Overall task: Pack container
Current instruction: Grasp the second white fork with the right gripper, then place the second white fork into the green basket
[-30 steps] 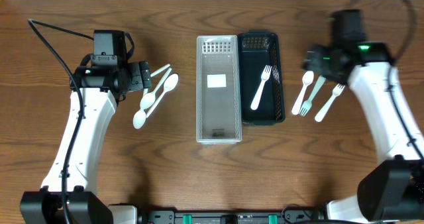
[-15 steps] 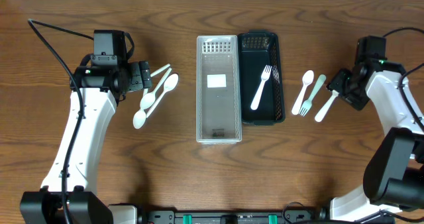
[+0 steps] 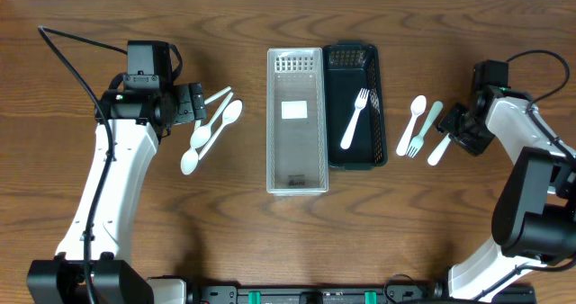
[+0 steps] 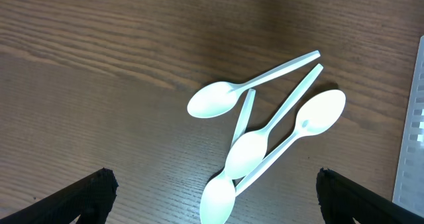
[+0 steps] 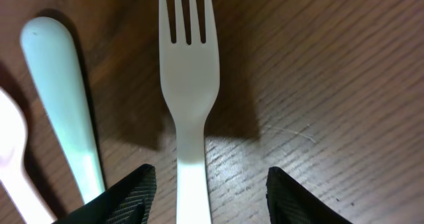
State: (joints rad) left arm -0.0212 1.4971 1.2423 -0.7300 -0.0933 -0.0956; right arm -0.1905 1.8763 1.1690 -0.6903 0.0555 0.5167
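A clear container (image 3: 296, 120) and a black container (image 3: 355, 106) stand side by side mid-table. A white fork (image 3: 354, 120) lies in the black one. Several white spoons (image 3: 211, 124) lie left of the clear container, and they also show in the left wrist view (image 4: 248, 151). My left gripper (image 3: 193, 103) is open and empty just left of them (image 4: 215, 194). My right gripper (image 3: 456, 127) is open, low over a white fork (image 3: 439, 151) on the table. In the right wrist view the fork's handle (image 5: 189, 85) runs between the open jaws (image 5: 209, 197).
A pale green fork (image 3: 427, 124) and a white spoon (image 3: 412, 124) lie on the table between the black container and the white fork. The green handle (image 5: 63, 98) lies close beside the left jaw. The clear container holds only a white label.
My right arm has swung from beside the black container's far end out to the right and down over the white fork. The left arm and the spoons have not moved.
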